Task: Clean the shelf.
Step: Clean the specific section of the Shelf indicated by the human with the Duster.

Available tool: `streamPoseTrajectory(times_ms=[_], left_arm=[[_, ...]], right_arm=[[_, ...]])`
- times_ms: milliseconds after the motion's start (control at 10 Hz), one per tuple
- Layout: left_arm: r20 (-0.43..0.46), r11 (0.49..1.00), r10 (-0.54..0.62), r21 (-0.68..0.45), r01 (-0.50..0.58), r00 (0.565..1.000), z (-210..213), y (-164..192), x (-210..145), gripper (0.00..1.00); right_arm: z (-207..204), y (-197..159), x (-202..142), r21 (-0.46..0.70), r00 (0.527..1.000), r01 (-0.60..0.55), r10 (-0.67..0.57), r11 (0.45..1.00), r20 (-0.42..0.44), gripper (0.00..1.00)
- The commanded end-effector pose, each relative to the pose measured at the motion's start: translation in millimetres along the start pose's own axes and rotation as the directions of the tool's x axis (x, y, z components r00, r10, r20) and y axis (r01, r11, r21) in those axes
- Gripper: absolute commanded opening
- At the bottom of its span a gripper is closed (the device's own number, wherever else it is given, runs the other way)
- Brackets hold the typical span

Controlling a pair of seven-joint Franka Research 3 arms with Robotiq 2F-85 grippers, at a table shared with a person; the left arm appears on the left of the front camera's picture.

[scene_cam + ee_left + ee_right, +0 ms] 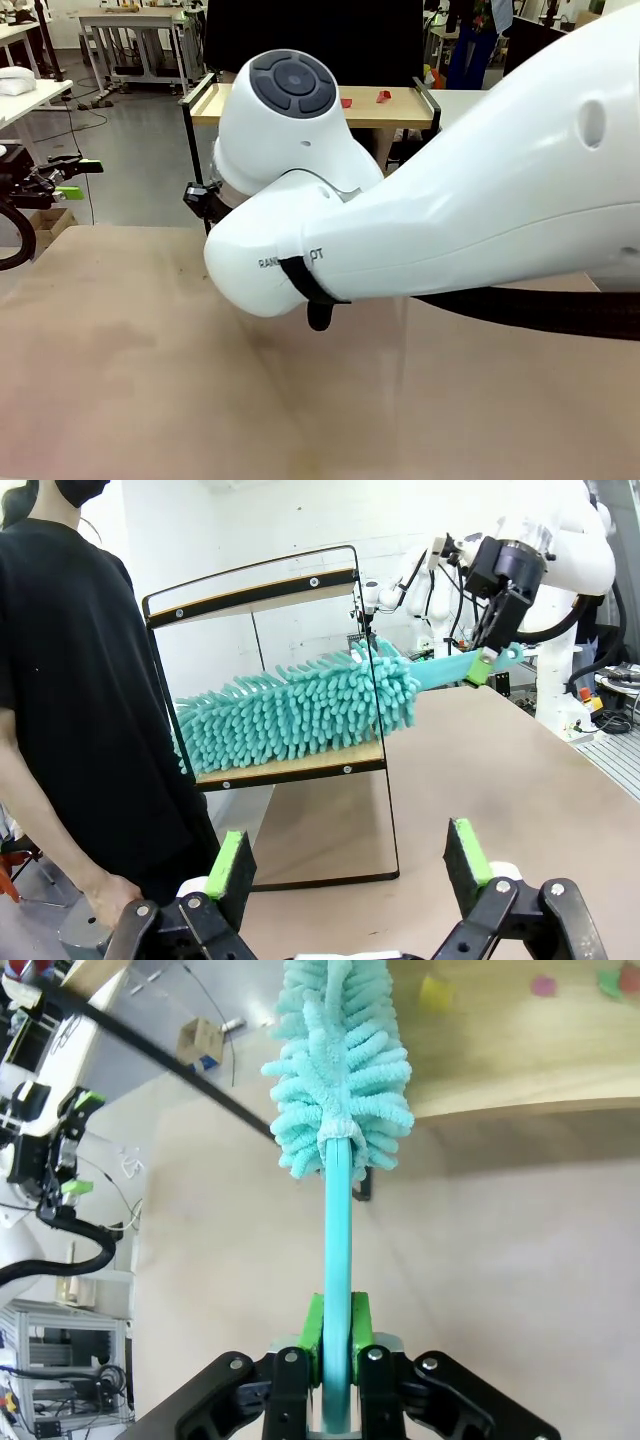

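Note:
The shelf (300, 770) stands at the table's far edge, two wooden boards in a thin black frame. A teal fluffy duster (300, 710) lies along its lower board. My right gripper (485, 665) is shut on the duster's teal handle. In the right wrist view the right gripper (337, 1325) clamps the handle between green pads, and the duster head (335, 1080) reaches onto the shelf board (520, 1060). Small coloured scraps (435, 992) lie on that board. Red scraps (383, 96) sit on the shelf's top board (400, 112). My left gripper (350, 865) hangs open, holding nothing.
A person in a black shirt (70, 680) stands beside the shelf, one hand (105, 900) hanging low. My right arm (450, 210) crosses most of the front view. The brown tabletop (500, 800) lies bare in front of the shelf. My left gripper (70, 180) stays at the table's left edge.

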State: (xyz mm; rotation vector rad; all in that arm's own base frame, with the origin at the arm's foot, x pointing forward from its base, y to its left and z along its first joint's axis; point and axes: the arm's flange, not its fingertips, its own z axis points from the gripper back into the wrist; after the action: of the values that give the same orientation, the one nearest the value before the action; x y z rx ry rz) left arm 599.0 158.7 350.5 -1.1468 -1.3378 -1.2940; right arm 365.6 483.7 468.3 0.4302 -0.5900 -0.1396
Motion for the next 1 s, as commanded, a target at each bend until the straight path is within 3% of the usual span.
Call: streamPoseTrajectory(times_ms=[0,700,900], left_arm=[[-0.005,1.000,-0.012,-0.006,0.012,1.000,-0.2,-0.8,2.4,1.00],[-0.005,1.000,-0.012,-0.006,0.012,1.000,-0.2,-0.8,2.4,1.00],[-0.005,1.000,-0.012,-0.006,0.012,1.000,-0.2,-0.8,2.4,1.00]], right_arm=[[22.7,-21.9,-2.6,-0.017,0.998,0.055,-0.056,0.998,-0.017,0.13],[73.6,-103.3,11.9,-0.106,0.995,0.101,-0.101,0.989,0.003,0.13],[81.7,-124.2,20.9,-0.123,0.992,0.120,-0.124,0.985,-0.027,0.13]])
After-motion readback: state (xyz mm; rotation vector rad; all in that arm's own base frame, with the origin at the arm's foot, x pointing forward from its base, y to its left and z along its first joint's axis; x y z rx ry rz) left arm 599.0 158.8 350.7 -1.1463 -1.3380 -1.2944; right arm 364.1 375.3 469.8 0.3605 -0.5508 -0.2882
